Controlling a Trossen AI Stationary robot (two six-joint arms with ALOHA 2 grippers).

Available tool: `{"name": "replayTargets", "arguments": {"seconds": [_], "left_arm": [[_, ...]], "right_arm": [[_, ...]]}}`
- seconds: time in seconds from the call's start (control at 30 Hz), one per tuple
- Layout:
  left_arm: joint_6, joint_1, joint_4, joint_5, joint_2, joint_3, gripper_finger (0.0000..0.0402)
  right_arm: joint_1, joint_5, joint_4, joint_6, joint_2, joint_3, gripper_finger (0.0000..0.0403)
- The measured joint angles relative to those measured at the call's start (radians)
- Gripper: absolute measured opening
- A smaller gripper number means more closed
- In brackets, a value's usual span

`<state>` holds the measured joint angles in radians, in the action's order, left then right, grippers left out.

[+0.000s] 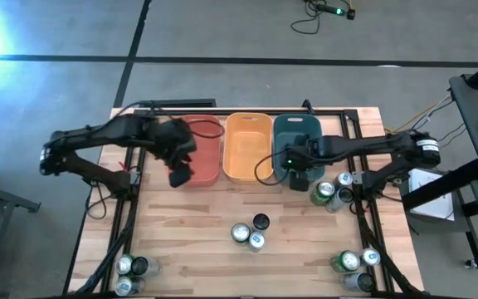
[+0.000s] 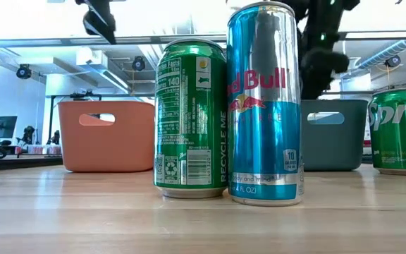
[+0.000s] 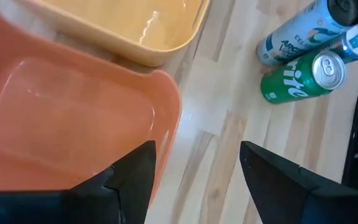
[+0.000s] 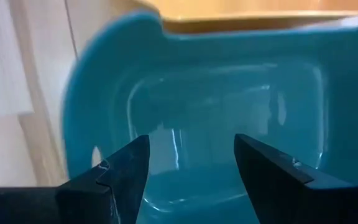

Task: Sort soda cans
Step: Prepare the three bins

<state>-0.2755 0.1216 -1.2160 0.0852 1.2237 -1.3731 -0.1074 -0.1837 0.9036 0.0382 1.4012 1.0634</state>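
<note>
Soda cans [image 1: 248, 236] mid-table, apart from tubs [image 1: 248, 148].

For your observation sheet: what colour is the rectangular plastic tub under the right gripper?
Teal; the rectangular plastic tub shows best in the right wrist view.

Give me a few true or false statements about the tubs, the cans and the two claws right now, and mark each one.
1. The red tub holds a can. False: it looks empty in the left wrist view.
2. The right claw is open over the teal tub. True.
3. The left claw grips a green can. False: it is open and empty.
4. Three cans stand together mid-table. True.
5. The yellow tub sits between the other two tubs. True.
</note>
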Motion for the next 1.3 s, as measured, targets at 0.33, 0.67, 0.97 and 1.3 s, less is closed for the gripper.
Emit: {"name": "replayTargets", "arguments": {"seconds": [0.33,0.67,0.97,1.3], "left_arm": [[-0.155,-0.053,0.016,-0.024,-0.228,0.186,0.0212],[-0.214,-0.131,0.048,-0.059,-0.337,0.322,0.0212],[-0.240,-0.134,0.112,-0.077,-0.361,0.376,0.0212],[-0.237,-0.134,0.115,-0.101,-0.360,0.379,0.0212]], "right_arm": [[-0.020,0.027,0.179,-0.020,0.004,0.027,0.0247],[-0.260,0.041,0.275,0.124,-0.010,0.027,0.0236],[-0.354,0.054,0.312,0.246,0.016,0.027,0.0222],[-0.402,0.052,0.271,0.310,0.020,0.013,0.0228]]}}
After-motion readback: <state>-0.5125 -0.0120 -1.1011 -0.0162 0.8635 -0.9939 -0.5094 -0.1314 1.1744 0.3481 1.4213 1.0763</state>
